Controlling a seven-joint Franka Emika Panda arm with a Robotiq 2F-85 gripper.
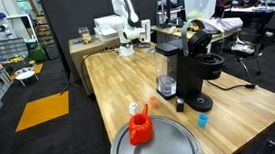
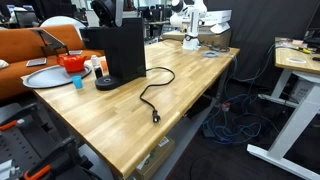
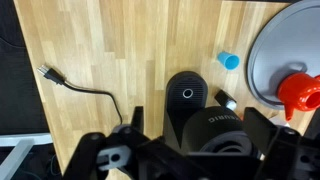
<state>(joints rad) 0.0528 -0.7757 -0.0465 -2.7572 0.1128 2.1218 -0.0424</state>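
In an exterior view we see the end effector (image 1: 135,34) hanging from the white arm (image 1: 121,6) over the far end of the bench (image 1: 240,103), well apart from everything on the near half. The black coffee machine (image 1: 191,70) stands upright near the middle of the bench. A clear container (image 1: 164,73), perhaps its water tank though the picture is too small to be sure, stands just beside it. A blue cup (image 1: 203,121) sits near the machine's round base. A red jug (image 1: 139,128) rests on a grey round tray (image 1: 174,149) at the near edge, so the tray and not the wood carries it. In an exterior view from the opposite side, the coffee machine (image 2: 125,50) turns its plain side to us. Its power cord (image 2: 150,95) trails slack across the bench with the plug (image 2: 155,120) lying free, so that end feeds from no socket. The wrist view looks down on the coffee machine (image 3: 190,98), which sits centred between the dark fingers at the bottom edge. These stand wide apart and hold nothing. Here the blue cup (image 3: 231,61) lies between the machine and the tray (image 3: 268,40), the red jug (image 3: 298,95) is at the tray's edge, and the power cord (image 3: 85,86) runs off to the other side. Each thing therefore has free room around it.
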